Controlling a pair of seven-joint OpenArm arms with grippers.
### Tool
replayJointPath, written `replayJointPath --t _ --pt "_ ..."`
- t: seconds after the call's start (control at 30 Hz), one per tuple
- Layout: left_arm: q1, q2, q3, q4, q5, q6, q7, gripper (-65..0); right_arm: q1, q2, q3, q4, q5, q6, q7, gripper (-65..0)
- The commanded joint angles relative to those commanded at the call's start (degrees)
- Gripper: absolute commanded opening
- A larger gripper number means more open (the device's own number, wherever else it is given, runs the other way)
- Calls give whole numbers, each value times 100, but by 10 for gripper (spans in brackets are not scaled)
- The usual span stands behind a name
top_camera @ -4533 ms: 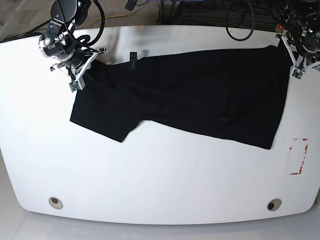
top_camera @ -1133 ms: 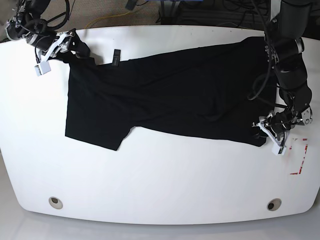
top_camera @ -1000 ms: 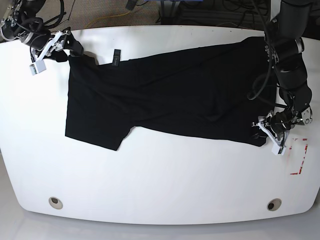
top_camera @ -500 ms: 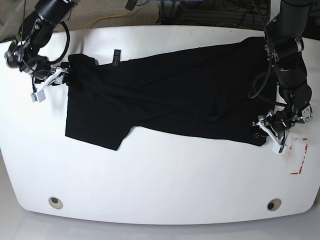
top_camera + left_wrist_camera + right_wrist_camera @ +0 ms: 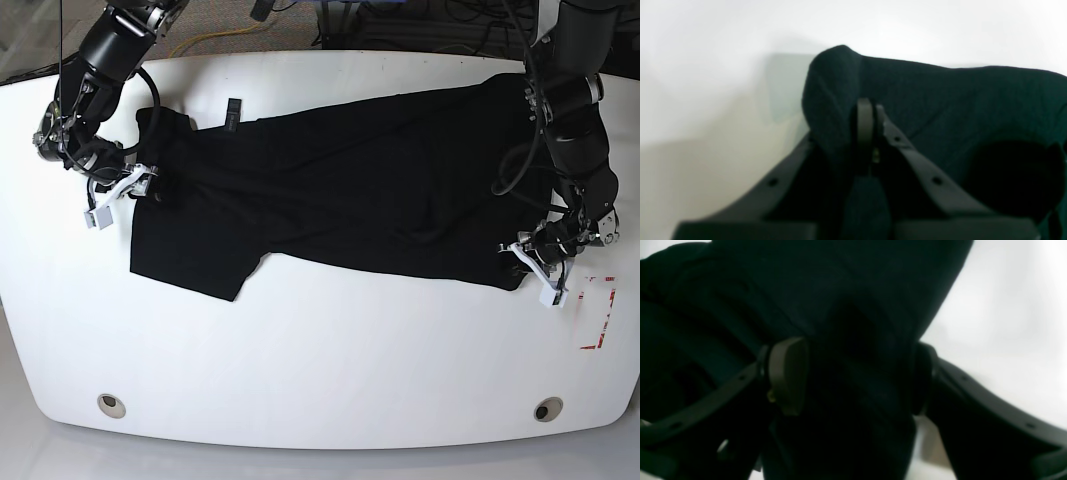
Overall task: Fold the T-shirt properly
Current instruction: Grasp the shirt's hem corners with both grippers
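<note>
T-shirt [image 5: 350, 190] pinched by left tool [image 5: 870, 133].

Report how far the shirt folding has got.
Done: the T-shirt is folded in half lengthwise.
In hand: the left gripper is shut on the shoulder, and the right gripper stands open around fabric at the sleeve edge.
Left: the remaining folds.
</note>
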Motion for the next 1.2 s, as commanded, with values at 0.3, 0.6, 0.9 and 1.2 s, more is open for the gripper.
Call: replayJointPath --t 0.3,0.6,0.9,1.2 --pt "0 9 0 0 0 0 -9 -650 9 -149 -26 114 -9 0 220 -609" --pt "0 158 0 0 0 0 141 -650 167 -123 -35 325 -18 0 220 -628" --pt "-18 167 0 9 0 0 132 -650 466 141 -422 360 -18 0 220 -650" --pt "-44 167 9 1934 0 0 1134 -650 1398 510 -510 352 -18 0 193 -650"
